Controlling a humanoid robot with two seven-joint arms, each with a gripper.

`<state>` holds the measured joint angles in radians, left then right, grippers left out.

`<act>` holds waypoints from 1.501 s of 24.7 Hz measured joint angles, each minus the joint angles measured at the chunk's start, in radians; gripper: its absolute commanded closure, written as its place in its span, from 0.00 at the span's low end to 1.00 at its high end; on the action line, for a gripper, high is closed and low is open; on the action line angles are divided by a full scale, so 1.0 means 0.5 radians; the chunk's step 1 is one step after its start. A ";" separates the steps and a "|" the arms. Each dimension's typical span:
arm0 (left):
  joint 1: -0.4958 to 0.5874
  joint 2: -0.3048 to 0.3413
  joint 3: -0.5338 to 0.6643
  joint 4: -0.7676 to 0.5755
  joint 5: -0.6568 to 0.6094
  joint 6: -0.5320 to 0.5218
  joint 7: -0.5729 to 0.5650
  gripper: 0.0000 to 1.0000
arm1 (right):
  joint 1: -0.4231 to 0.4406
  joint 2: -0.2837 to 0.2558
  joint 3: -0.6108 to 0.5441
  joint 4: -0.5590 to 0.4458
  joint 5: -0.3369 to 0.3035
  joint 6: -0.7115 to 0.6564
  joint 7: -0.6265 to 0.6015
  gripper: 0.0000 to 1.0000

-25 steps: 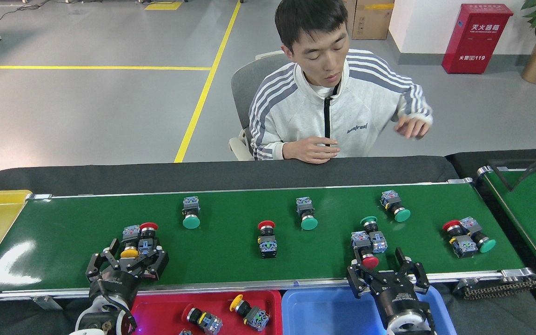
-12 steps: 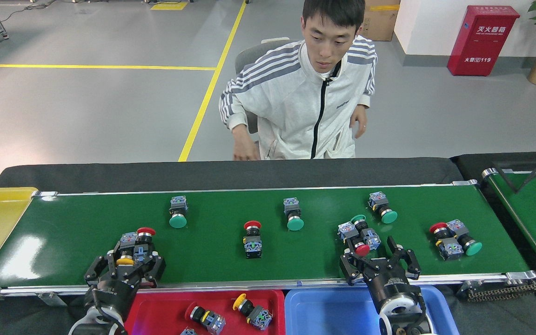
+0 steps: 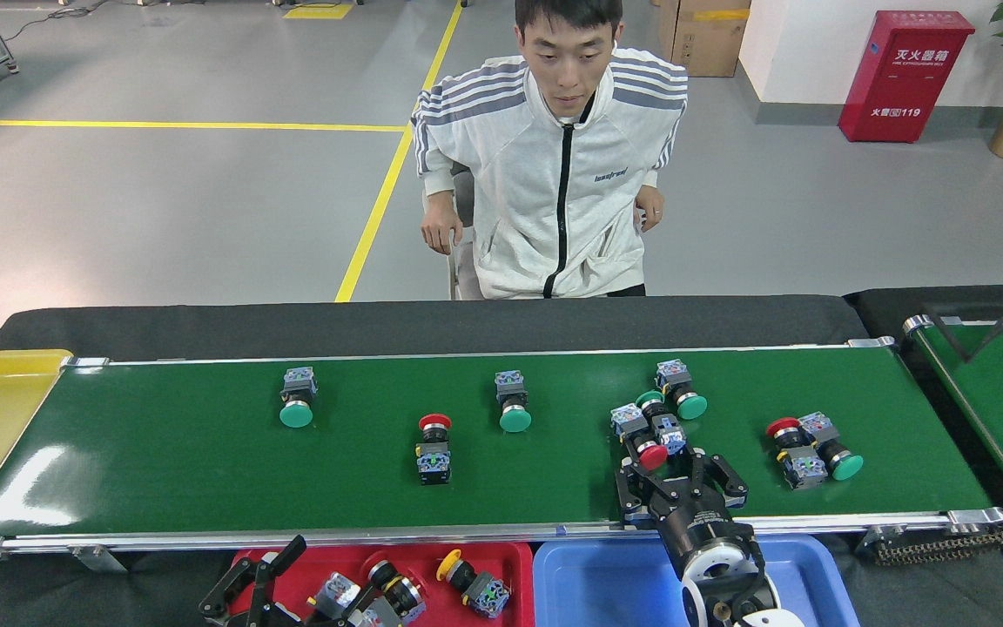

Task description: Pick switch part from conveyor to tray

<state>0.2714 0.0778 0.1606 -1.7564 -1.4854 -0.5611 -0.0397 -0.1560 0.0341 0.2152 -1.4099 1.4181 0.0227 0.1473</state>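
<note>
Right gripper (image 3: 674,468) spread wide just behind a red-capped switch part (image 3: 646,449) with blue-grey contact block on the conveyor (image 3: 162,453); left gripper (image 3: 279,585) open over the red tray (image 3: 514,557); cabinet (image 3: 905,74) marked "119".

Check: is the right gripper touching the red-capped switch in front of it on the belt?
Cannot tell. In the head view the right gripper sits just behind the red-capped switch; fingers overlap it, neither contact nor gap shows.
</note>
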 measured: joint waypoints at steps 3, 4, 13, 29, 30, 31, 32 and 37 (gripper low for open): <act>0.002 -0.110 0.303 0.029 0.010 0.178 0.006 0.00 | 0.091 0.000 0.050 -0.193 0.000 -0.249 -0.002 0.95; 0.004 -0.119 0.410 0.050 0.024 0.213 0.014 0.00 | 0.134 0.000 0.079 -0.266 0.000 -0.348 -0.003 0.95; 0.043 -0.119 0.732 0.246 0.069 0.277 0.135 0.00 | 0.276 0.000 0.624 -0.452 0.000 -0.908 -0.007 0.00; -0.294 -0.163 0.012 0.158 -0.259 0.321 0.035 0.00 | 0.638 0.020 -0.315 -0.591 -0.041 -0.253 -0.193 0.00; -0.318 -0.180 0.002 0.196 -0.276 0.333 0.032 0.00 | 0.677 0.020 -0.357 -0.590 -0.065 -0.222 -0.198 0.00; -0.349 -0.185 -0.004 0.242 -0.283 0.342 0.030 0.00 | 0.695 0.020 -0.379 -0.589 -0.086 -0.195 -0.199 0.00; -0.383 -0.185 -0.004 0.294 -0.285 0.361 0.028 0.00 | 0.697 0.020 -0.390 -0.585 -0.097 -0.173 -0.200 0.00; -0.569 -0.182 0.002 0.577 -0.289 0.407 0.025 0.00 | 0.658 0.020 -0.345 -0.561 -0.062 -0.062 -0.186 0.00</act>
<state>-0.0132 -0.0131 0.1618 -1.4677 -1.6299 -0.3573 -0.0275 0.1731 0.0442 0.0427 -1.6902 1.3872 -0.0081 0.0542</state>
